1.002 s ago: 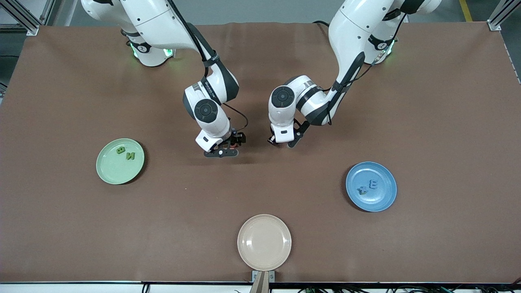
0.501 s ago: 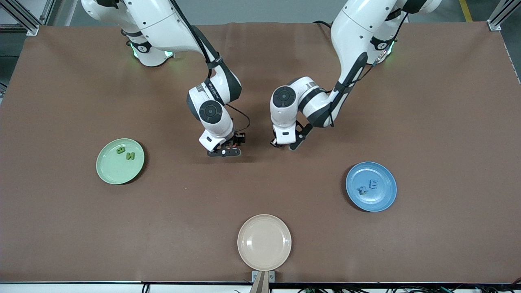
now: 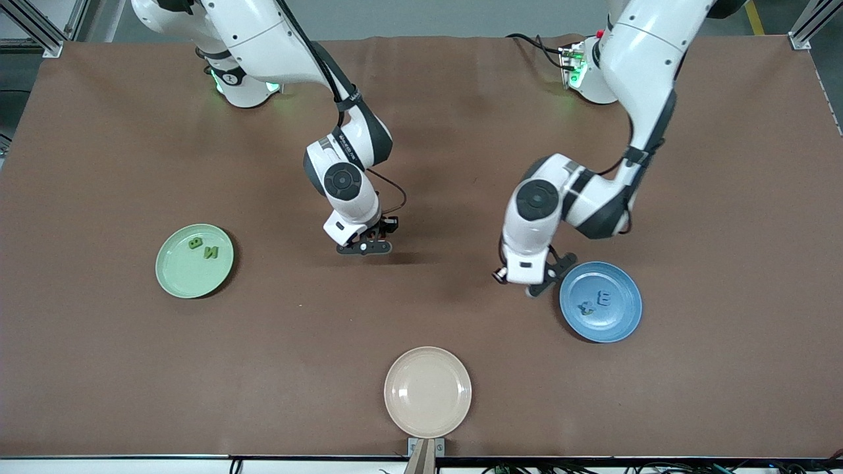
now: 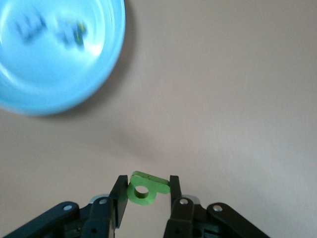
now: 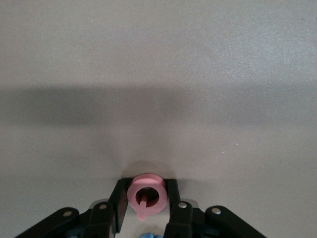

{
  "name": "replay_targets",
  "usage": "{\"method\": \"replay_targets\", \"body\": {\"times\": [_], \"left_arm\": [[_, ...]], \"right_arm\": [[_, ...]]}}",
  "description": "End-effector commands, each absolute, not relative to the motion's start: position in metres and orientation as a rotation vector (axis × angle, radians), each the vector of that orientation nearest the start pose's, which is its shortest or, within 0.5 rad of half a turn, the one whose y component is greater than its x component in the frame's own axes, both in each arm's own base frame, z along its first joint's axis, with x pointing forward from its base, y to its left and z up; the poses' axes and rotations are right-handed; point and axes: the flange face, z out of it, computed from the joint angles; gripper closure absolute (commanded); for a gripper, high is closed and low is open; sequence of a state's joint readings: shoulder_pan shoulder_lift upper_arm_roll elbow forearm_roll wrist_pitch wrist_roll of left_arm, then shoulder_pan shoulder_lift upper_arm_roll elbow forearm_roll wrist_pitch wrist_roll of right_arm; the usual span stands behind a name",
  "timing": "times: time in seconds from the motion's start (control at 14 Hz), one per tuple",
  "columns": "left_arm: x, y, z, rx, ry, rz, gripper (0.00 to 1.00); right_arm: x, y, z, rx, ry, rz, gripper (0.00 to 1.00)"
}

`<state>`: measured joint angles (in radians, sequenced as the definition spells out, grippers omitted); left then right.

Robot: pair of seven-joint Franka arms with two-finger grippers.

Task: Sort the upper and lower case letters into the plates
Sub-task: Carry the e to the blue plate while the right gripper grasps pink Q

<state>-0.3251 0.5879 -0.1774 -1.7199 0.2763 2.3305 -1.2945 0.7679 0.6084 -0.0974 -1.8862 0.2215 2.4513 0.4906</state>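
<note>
The left gripper (image 4: 146,191) holds a small green letter (image 4: 144,188) tight between its two black fingers (image 4: 119,194). The letter has a round hole in it. The gripper hangs over the brown table (image 3: 718,197), just beside the rim of the blue plate (image 3: 622,326), on the side toward the middle of the table. In the front view the left gripper (image 3: 527,282) points down and hides its letter.

The right gripper (image 5: 146,198) pinches a pink-red letter (image 5: 146,196) shaped like a ring with a little tail. Its fingers (image 5: 119,196) press on both sides of the ring. A bit of blue peeks out under the ring, too small to tell what it is. This gripper (image 3: 361,247) is low over the middle of the table, between the two plates.

The blue plate sits toward the left arm's end of the table. Two blue letters (image 3: 596,303) lie in it, side by side; one looks like an E. In the left wrist view the same plate (image 4: 106,54) shows blurry at the corner.

The pale green plate (image 3: 178,280) sits toward the right arm's end. Two green letters (image 3: 203,247) lie in it, close together.

A cream plate (image 3: 428,392) sits nearest to the front camera, well apart from the other two.
</note>
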Motion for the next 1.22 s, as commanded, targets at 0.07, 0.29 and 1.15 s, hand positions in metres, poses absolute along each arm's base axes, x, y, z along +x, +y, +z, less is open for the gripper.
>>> {"method": "replay_targets", "body": {"times": [0.07,0.29,1.15], "left_arm": [[0.627,-0.253,0.257,-2.960,-0.823,-0.159,1.00],[0.638,-0.201,0.251,-2.935,-0.733,-0.085,0.99],[0.648,-0.147,0.256,-2.910,-0.748,-0.046,0.00]], "right_arm": [[0.489,0.399,0.173,-3.094,-0.020,0.111,0.78],[0.488,0.399,0.173,-3.096,-0.025,0.114,0.90],[0.526,0.233,0.300,-3.078,-0.314,0.290,0.90]]}}
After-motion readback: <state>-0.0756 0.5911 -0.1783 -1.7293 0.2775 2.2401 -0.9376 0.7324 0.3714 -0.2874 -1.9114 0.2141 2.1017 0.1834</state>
